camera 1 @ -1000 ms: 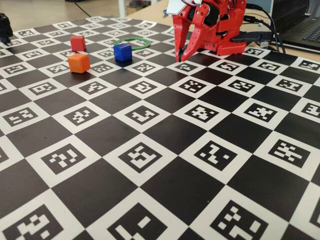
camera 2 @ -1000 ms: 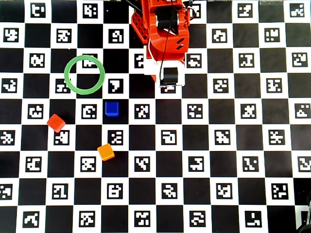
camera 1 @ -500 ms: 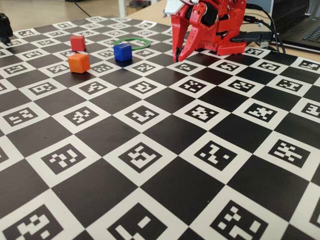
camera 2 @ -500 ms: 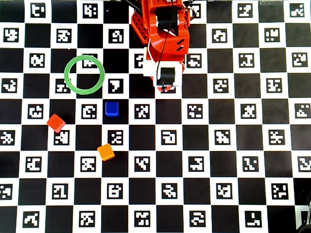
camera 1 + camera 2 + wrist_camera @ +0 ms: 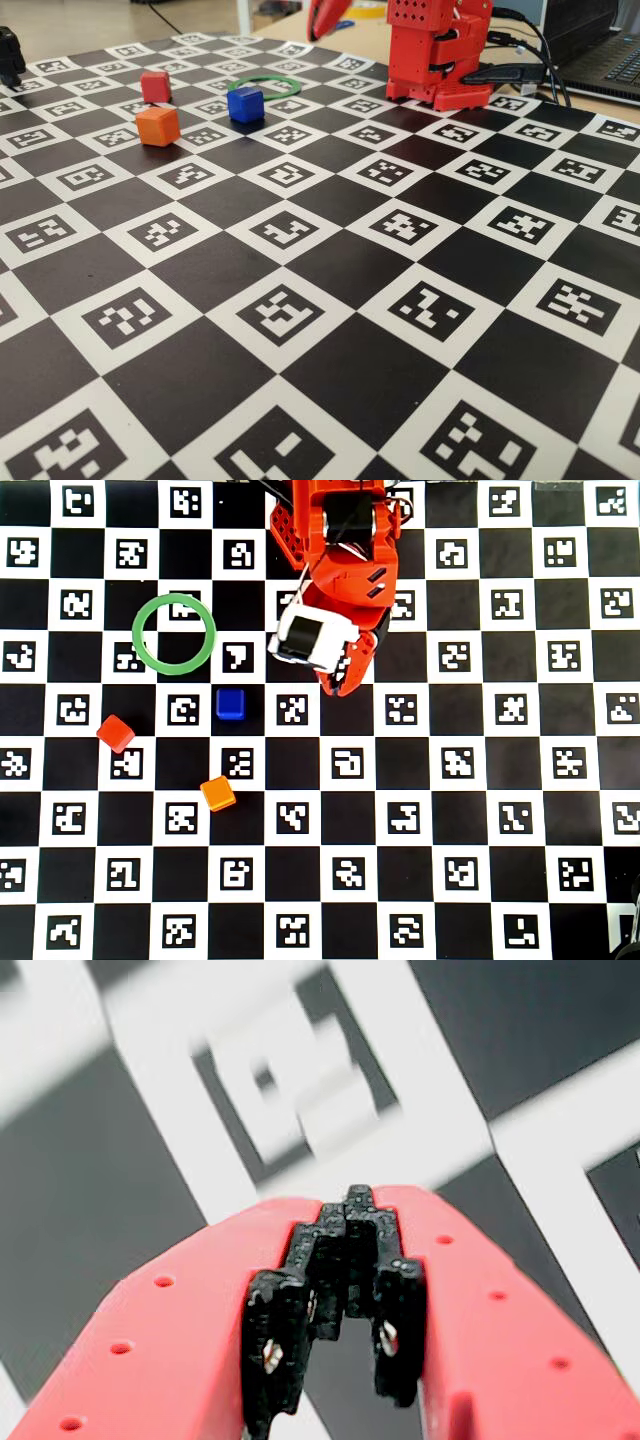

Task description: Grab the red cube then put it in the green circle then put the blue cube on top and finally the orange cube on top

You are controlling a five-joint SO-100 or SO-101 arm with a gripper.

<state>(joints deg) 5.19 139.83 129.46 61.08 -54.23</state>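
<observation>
The red cube (image 5: 155,86) (image 5: 115,733) sits on the checkerboard, left of the others in the overhead view. The blue cube (image 5: 245,104) (image 5: 231,703) stands just in front of the green circle (image 5: 264,77) (image 5: 137,632), which has only board inside it. The orange cube (image 5: 158,126) (image 5: 218,793) lies nearer the front. My red gripper (image 5: 338,685) (image 5: 322,20) hangs near the arm's base, to the right of the blue cube in the overhead view and well apart from all the cubes. In the wrist view the gripper (image 5: 352,1200) is shut with nothing in it, and only blurred board shows below.
The red arm base (image 5: 440,60) stands at the back of the board. A laptop (image 5: 610,55) and cables lie behind it at the right. A black object (image 5: 8,55) sits at the far left edge.
</observation>
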